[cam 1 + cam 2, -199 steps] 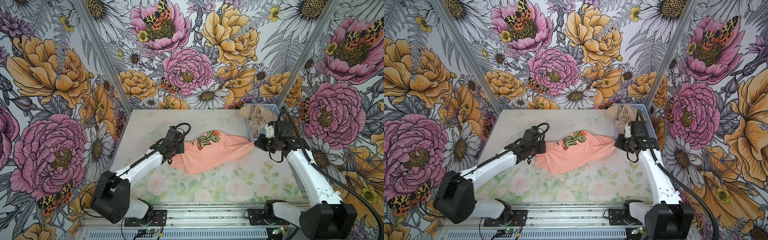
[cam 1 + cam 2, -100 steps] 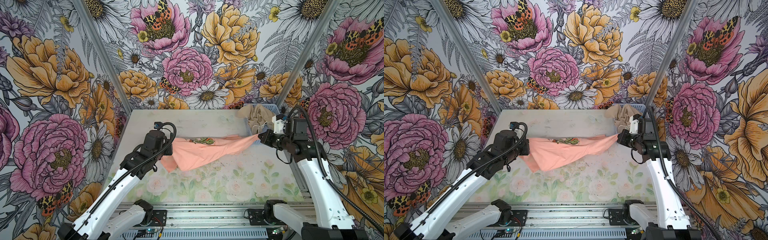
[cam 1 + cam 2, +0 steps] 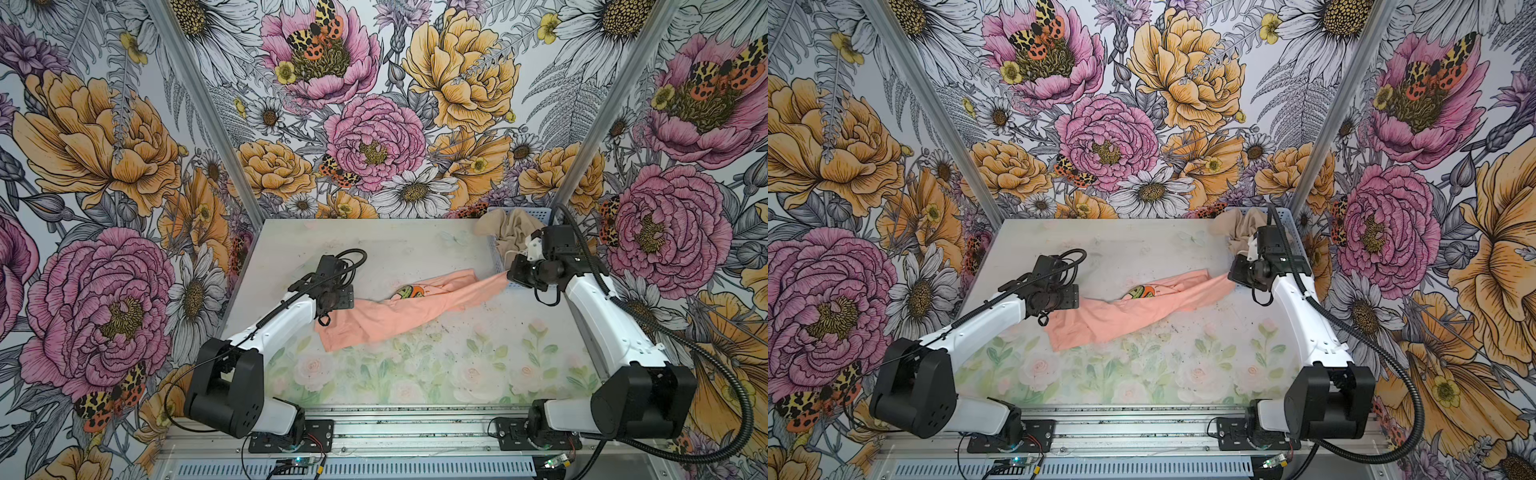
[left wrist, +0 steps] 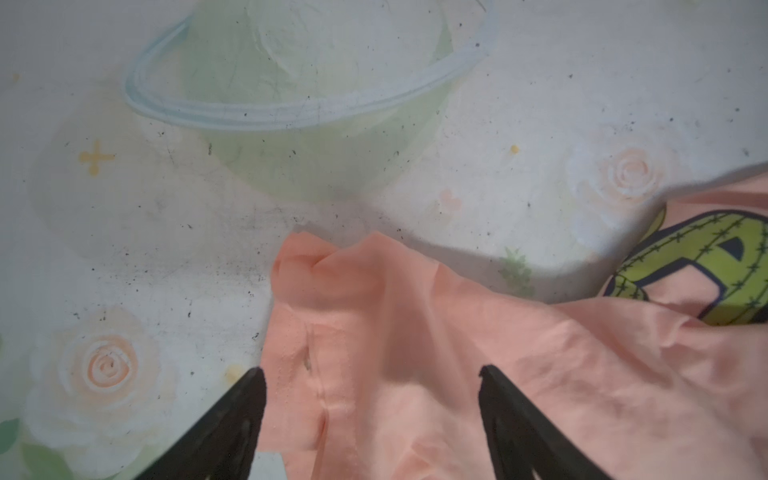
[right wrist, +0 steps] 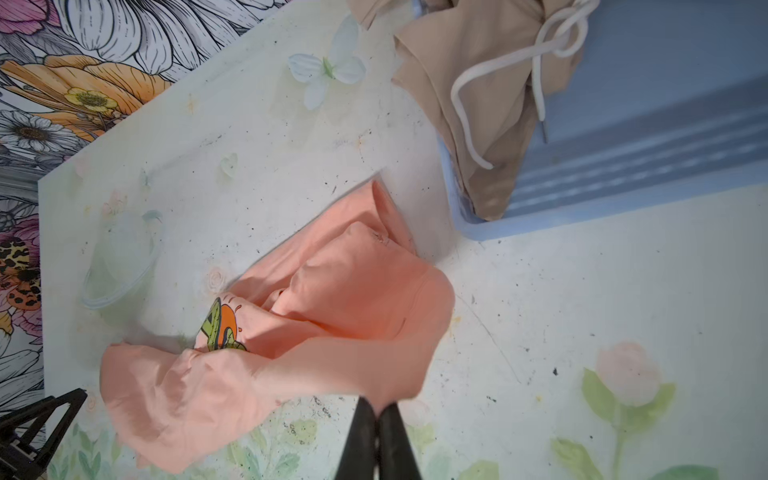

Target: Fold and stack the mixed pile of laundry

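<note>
Since half a second earlier, the T-shirt (image 3: 399, 311) has been let go at its left end and lowered from a taut span. That end is now slumped on the table (image 3: 374, 245). The left gripper (image 4: 370, 374) is seen released, its jaws spread wide above the fabric's stitched edge; whether the cloth is touched cannot be told. The right gripper (image 5: 378, 405) is kept clenched on the shirt's other end, which is held off the surface just in front of the blue basket (image 3: 536, 214).

In both top views the shirt (image 3: 1121, 316) is laid diagonally across the middle. Bare table is left along the whole front edge and in the back left corner. Room is tight only at the back right, where the basket is set against the walls.

The beige garment (image 3: 513, 230) is draped over the basket's rim. Its white drawstring (image 5: 454, 97) is shown clearly only in the right wrist view. The green cactus of the chest graphic (image 4: 706, 266) is shown clearly only in the left wrist view.
</note>
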You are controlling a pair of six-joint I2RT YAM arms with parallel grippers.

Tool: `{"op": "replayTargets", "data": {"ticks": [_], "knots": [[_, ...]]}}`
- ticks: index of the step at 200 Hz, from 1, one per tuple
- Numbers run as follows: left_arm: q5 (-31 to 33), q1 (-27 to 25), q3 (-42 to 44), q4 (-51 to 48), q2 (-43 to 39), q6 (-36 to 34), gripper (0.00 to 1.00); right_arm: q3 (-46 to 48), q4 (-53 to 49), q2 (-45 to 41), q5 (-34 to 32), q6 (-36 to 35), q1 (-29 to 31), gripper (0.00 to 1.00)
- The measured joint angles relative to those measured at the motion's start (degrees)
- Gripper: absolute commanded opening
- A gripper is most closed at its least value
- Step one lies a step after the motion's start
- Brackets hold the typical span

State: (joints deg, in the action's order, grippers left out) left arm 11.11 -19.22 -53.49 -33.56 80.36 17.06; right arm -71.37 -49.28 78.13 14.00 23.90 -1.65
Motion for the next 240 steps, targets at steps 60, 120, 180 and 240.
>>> {"op": "replayTargets", "data": {"ticks": [60, 120, 180, 240], "knots": [[-1.3, -3.7, 14.8, -3.4, -20.7, 15.5, 0.59, 2.8, 1.5, -2.0, -0.3, 0.0, 0.7, 0.00], [-5.4, -1.5, 22.0, -4.2, -21.4, 22.7, 0.44, 3.0, 1.6, -2.0, -0.3, 0.0, 1.4, 0.00], [-7.4, -0.9, 22.1, -2.3, -16.2, 22.7, 0.43, 3.1, 1.6, -2.1, -0.3, 0.0, 1.7, 0.00], [-7.8, -0.9, 23.8, 0.3, -14.4, 22.7, 0.41, 3.7, 1.8, -2.2, -0.3, 0.0, 1.9, 0.00]]}}
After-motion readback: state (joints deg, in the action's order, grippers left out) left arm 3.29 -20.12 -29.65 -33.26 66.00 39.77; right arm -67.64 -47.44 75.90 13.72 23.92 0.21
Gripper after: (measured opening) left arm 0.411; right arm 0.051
